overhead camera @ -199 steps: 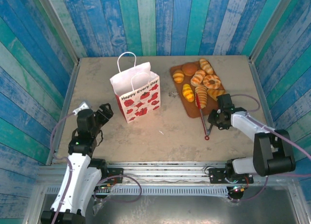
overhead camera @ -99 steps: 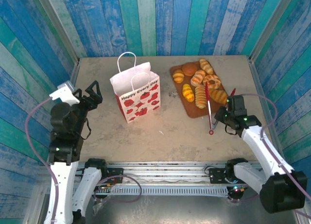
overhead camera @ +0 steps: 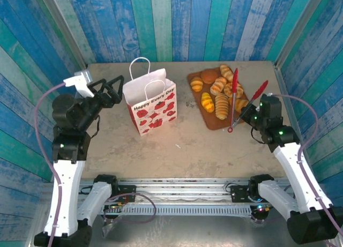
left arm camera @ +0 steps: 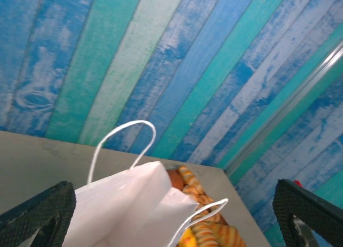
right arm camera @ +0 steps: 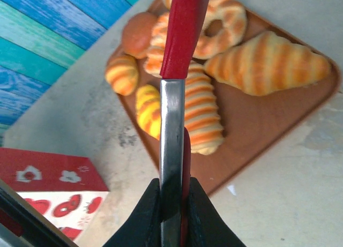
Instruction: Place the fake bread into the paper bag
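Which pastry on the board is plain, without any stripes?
The round dark-brown bun at the far edge of the board. Its top is smooth and one colour, while the other pastries in view carry orange or yellow stripes.

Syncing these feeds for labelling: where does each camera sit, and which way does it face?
Top external: above, behind the arm bases, looking down at the table; both arms show, left gripper by the paper bag, right gripper clamping the tongs.
Left wrist: on the left arm, facing over the bag's top toward the plank wall; own fingers at the lower corners.
Right wrist: looking down along the tongs at the fake bread; own fingers at bottom.
Shared: all three show bag and bread.
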Tool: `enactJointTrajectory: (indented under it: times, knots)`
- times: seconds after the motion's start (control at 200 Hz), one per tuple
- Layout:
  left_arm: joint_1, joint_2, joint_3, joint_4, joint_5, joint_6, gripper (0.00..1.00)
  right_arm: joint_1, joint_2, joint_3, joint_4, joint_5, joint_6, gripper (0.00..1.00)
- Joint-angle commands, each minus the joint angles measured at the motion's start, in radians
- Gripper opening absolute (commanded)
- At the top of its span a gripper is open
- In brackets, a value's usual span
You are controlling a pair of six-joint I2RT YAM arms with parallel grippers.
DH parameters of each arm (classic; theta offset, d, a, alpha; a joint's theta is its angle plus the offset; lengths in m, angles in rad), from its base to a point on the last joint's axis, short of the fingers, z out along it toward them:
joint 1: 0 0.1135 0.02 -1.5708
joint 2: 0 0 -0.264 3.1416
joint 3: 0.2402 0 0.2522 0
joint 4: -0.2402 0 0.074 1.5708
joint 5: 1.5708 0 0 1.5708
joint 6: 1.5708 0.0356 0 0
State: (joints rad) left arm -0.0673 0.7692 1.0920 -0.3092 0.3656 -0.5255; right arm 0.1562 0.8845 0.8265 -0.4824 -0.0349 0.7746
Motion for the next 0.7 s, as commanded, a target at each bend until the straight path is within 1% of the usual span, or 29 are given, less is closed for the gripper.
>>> enactJointTrajectory:
  times: [0.0,0.1,0.24,0.466,0.561,0.596,0.616,0.696]
  knots:
    - [-0.08,0.024,0.023,0.098,0.063,-0.036,0.98,0.006,0.003,0.051,0.1,-0.068,0.063,0.01]
    - [-0.236,0.07,0.056,0.092,-0.03,0.0,0.98,0.008,0.023,0.077,0.153,-0.115,0.109,0.01]
    - [-0.439,0.156,0.102,0.114,-0.141,0.045,0.98,0.013,0.063,0.125,0.196,-0.14,0.149,0.01]
    - [-0.715,0.368,0.236,0.122,-0.288,0.155,0.99,0.022,0.106,0.182,0.224,-0.163,0.154,0.0]
    - [-0.785,0.459,0.304,0.111,-0.334,0.182,0.99,0.022,0.123,0.198,0.224,-0.181,0.149,0.01]
    - [-0.798,0.48,0.325,0.103,-0.35,0.185,0.99,0.023,0.127,0.203,0.226,-0.192,0.147,0.01]
    - [-0.804,0.518,0.335,0.104,-0.356,0.185,0.99,0.023,0.131,0.206,0.227,-0.199,0.147,0.0]
    - [-0.818,0.58,0.361,0.125,-0.347,0.175,0.99,0.023,0.138,0.207,0.235,-0.225,0.146,0.01]
